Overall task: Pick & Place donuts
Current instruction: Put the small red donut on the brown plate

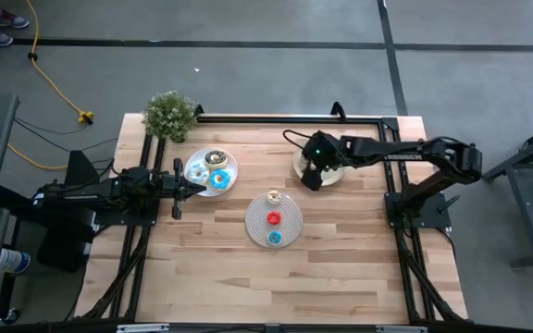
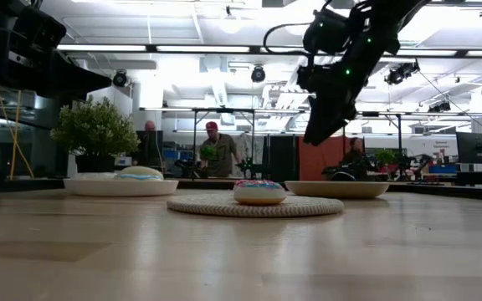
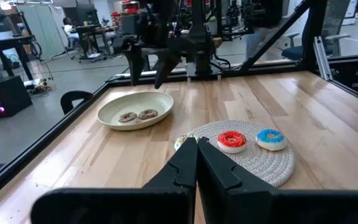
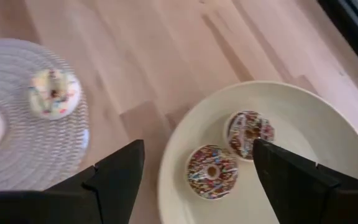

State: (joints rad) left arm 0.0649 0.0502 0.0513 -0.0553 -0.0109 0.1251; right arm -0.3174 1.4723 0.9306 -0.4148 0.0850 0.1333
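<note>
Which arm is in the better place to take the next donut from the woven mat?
Probably the right. Its open tool hangs over the yellow-green plate, beside the mat with the cream donut, red donut and blue donut. The left tool is shut, by the white plate.

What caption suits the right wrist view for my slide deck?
Open right gripper hovers over a plate holding two sprinkled donuts, cream donut on the mat beside.

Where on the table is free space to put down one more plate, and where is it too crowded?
The near half of the table, below the spiral mat, is bare wood. It is crowded between the white plate, the mat and the yellow-green plate, where the open right gripper hangs.
</note>
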